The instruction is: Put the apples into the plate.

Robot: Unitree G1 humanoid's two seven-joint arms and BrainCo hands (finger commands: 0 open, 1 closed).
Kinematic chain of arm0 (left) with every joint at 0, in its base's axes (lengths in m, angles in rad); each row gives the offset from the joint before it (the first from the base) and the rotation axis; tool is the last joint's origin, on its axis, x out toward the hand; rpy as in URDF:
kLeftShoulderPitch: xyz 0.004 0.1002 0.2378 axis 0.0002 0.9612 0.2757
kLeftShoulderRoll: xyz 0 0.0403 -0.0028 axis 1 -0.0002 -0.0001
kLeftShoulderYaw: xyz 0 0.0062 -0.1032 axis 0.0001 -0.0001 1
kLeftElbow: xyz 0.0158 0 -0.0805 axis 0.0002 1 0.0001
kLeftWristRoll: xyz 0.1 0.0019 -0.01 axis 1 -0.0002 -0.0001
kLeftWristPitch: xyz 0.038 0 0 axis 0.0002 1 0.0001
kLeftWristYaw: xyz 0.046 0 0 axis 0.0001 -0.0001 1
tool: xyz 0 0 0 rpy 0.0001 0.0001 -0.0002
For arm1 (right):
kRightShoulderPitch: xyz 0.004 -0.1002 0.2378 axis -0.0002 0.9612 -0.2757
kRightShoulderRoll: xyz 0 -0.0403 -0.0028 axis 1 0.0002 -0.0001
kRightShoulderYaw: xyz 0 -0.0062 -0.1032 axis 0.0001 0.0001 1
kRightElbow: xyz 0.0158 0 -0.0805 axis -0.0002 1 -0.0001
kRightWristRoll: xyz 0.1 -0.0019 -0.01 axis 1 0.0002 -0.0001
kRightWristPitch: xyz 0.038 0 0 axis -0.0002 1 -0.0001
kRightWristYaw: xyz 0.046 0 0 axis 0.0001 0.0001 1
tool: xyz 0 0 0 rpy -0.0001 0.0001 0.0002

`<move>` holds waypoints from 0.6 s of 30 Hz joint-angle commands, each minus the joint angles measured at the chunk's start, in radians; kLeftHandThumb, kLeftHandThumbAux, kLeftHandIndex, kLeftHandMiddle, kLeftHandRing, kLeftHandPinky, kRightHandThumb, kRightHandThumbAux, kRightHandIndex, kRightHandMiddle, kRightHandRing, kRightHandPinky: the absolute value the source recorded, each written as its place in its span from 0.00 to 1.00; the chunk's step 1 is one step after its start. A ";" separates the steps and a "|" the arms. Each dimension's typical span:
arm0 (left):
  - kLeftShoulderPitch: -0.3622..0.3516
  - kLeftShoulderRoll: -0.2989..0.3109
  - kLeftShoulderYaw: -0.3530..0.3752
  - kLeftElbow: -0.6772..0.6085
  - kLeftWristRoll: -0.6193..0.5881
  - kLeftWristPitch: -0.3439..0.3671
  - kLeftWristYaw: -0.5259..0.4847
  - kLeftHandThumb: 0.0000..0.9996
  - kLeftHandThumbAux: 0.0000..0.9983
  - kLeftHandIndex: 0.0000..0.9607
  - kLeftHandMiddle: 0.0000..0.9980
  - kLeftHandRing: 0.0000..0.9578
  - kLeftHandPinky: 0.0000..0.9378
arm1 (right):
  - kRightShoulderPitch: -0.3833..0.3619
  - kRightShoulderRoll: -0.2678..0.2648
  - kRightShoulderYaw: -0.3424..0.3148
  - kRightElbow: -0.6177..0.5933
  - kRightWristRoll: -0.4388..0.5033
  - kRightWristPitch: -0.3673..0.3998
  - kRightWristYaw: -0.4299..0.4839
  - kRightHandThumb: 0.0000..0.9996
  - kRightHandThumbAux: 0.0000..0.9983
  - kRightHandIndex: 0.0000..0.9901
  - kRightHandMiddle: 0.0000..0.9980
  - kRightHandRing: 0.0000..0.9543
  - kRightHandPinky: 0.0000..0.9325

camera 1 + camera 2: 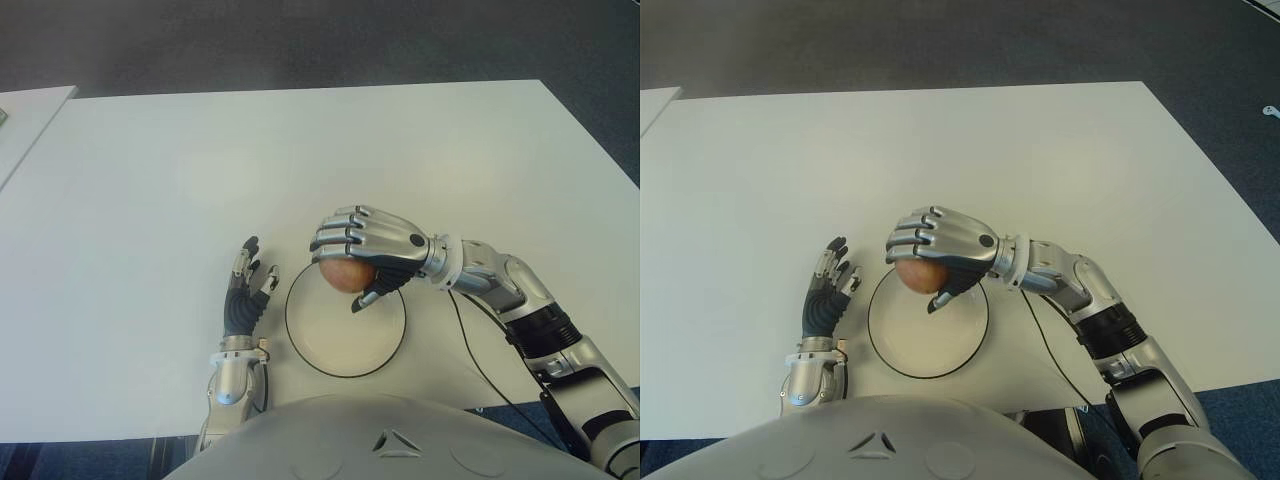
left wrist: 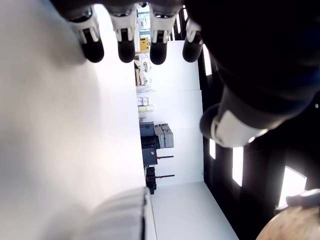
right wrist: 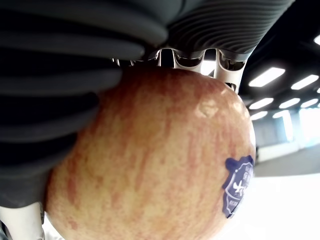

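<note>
A red-yellow apple (image 1: 346, 274) with a blue sticker (image 3: 237, 186) sits in my right hand (image 1: 360, 250), whose fingers curl over it from above. The hand holds it over the far rim of the white plate (image 1: 340, 340), a round dish with a dark edge near the table's front. My left hand (image 1: 245, 290) shows just left of the plate, fingers spread and holding nothing. In the left wrist view its fingertips (image 2: 126, 50) stretch out along the white table.
The white table (image 1: 300, 160) stretches wide behind and to both sides of the plate. A second white surface (image 1: 25, 115) shows at the far left. A thin black cable (image 1: 480, 370) runs under my right forearm to the table's front edge.
</note>
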 commanded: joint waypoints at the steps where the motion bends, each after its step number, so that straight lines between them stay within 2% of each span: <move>1: 0.007 0.000 -0.003 -0.008 -0.001 0.024 -0.003 0.14 0.65 0.08 0.08 0.07 0.09 | 0.010 -0.015 0.000 -0.017 -0.012 -0.007 0.033 0.72 0.71 0.45 0.87 0.91 0.93; 18: 0.008 0.000 -0.006 -0.013 -0.006 0.037 -0.002 0.13 0.65 0.08 0.08 0.08 0.09 | 0.027 -0.030 0.013 0.013 -0.030 -0.021 0.063 0.71 0.71 0.45 0.87 0.90 0.93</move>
